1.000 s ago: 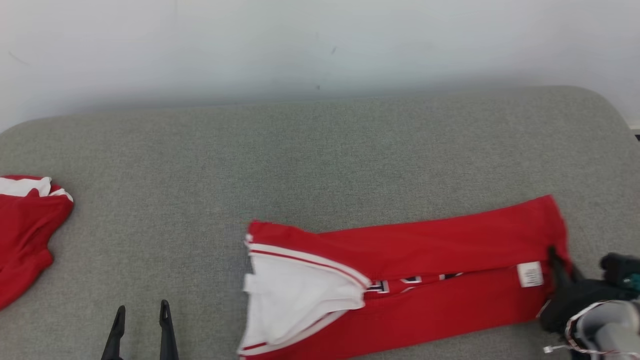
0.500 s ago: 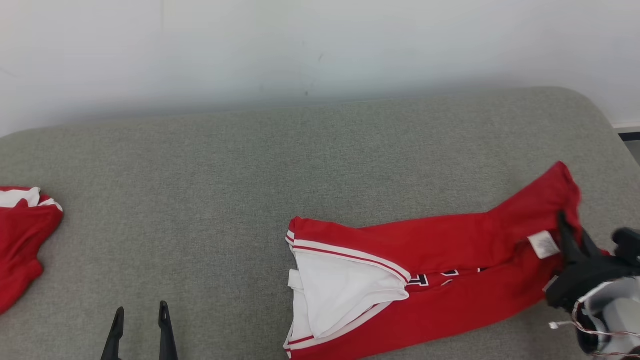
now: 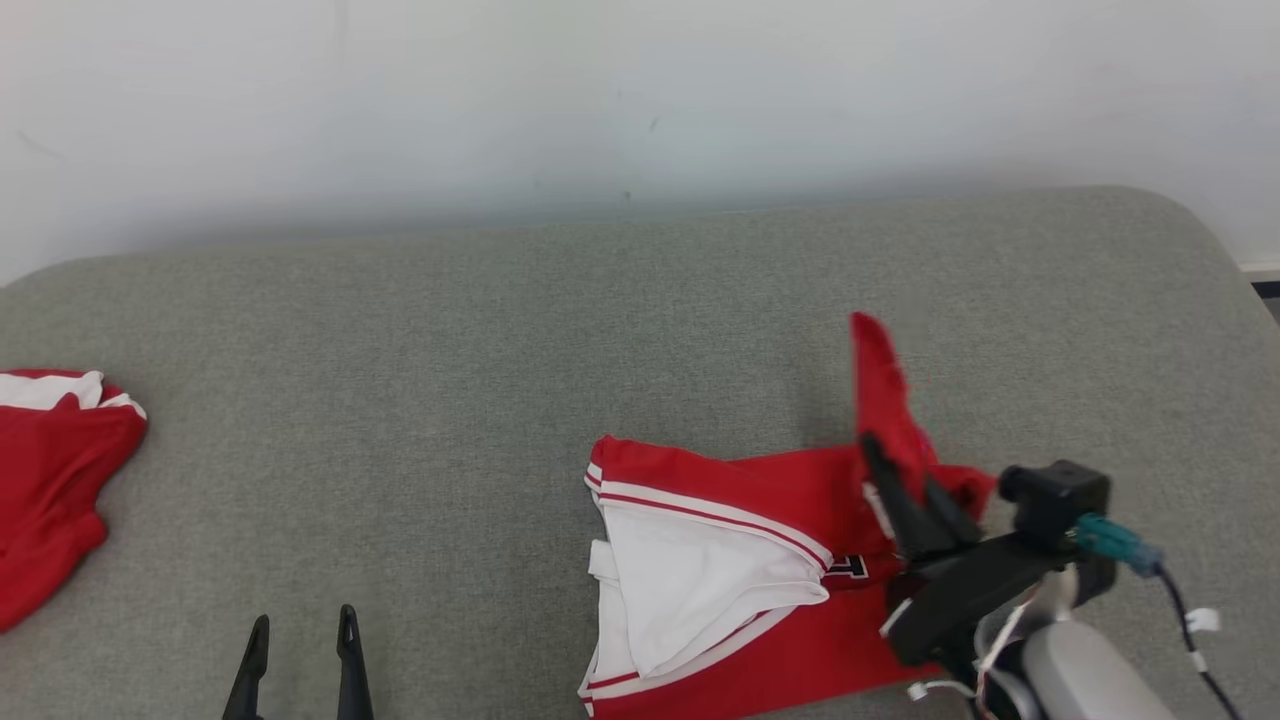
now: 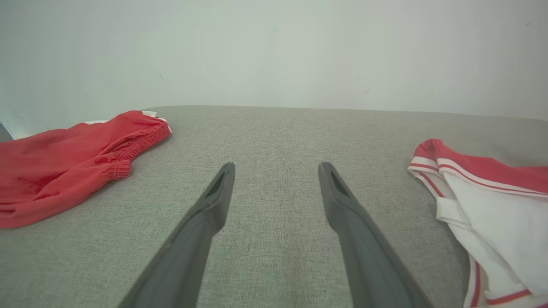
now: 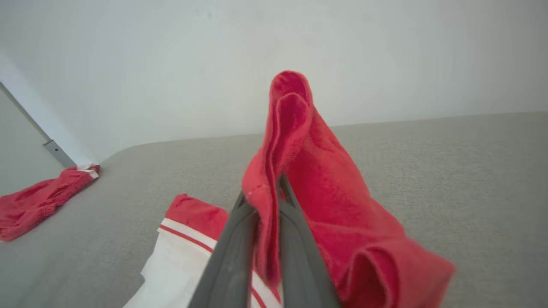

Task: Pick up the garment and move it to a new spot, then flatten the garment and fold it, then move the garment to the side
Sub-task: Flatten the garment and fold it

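Folding step in hand: right claw (image 3: pixel 900 462) grips the raised end of the red garment (image 3: pixel 760 480), lower right of head view; left claw (image 3: pixel 303 628) gapes empty; next, judged, lay that end squarely across the waist.

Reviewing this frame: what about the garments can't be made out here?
Black lettering on the garment: head view, covered by its white fold and the right gripper; unreadable.
Garment's near edge: head view, cut off by the bottom edge.
Other red garment: head view, cut by the left edge; its type is unclear.
Raised red end: head view, motion-blurred.
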Robot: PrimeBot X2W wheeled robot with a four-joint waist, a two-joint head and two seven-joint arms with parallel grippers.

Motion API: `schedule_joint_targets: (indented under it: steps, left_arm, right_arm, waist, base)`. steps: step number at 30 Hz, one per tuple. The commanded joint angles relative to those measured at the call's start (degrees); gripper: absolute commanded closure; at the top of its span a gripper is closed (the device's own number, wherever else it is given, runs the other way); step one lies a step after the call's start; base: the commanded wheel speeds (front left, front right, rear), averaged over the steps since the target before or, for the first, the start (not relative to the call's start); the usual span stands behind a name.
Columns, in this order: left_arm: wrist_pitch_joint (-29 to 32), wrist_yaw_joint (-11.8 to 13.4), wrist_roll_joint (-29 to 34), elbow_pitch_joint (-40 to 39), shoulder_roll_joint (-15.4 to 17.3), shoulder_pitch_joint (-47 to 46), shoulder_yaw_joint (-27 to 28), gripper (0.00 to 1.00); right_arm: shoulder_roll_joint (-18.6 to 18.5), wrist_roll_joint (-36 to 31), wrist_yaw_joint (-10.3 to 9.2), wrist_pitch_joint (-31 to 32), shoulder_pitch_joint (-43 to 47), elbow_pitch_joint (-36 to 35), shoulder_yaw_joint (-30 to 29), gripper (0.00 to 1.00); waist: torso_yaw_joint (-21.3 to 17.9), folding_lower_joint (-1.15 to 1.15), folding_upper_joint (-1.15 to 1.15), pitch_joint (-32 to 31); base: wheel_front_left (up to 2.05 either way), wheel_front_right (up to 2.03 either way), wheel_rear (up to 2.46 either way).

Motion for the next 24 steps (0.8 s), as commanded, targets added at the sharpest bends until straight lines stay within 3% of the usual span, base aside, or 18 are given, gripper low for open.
schedule_joint_targets:
  steps: [1, 9, 21, 23, 24]
  left_arm:
    - [-0.18, -0.18, -0.44, 0.15, -0.07, -0.12, 0.02, 0.00]
    - [-0.18, -0.21, -0.91, 0.70, -0.08, -1.12, -0.94, 0.00]
    - [-0.18, -0.05, -1.23, 1.43, -0.07, -2.56, -1.55, 0.00]
    - [-0.18, 0.04, -1.33, 1.55, -0.07, -2.45, -1.49, 0.00]
    - [-0.18, 0.08, -1.38, 1.57, -0.08, -2.40, -1.41, 0.00]
  right_arm:
    - [1.56, -0.04, -0.15, 1.08, 0.95, -2.03, 1.76, 1.00]
    - [6.46, -1.35, -0.15, 3.14, -0.04, -3.12, 7.64, 1.00]
    - [10.04, -3.44, -0.15, 2.07, -2.83, 5.81, 10.62, 1.00]
    - [10.34, -3.45, -0.15, 1.30, -3.20, 6.98, 10.91, 0.54]
    - [10.33, -3.39, -0.15, 0.90, -3.42, 7.33, 11.00, 0.00]
  waist:
    - [0.63, 0.00, 0.00, 0.01]
    - [2.47, 0.00, 0.00, 0.70]
    - [4.66, 0.00, 0.00, 1.64]
    - [4.64, 0.00, 0.00, 1.61]
    - [4.56, 0.00, 0.00, 1.57]
  base:
    - [0.00, 0.00, 0.00]
    - [0.00, 0.00, 0.00]
    - [0.00, 0.00, 0.00]
    - [0.00, 0.00, 0.00]
    - [0.00, 0.00, 0.00]
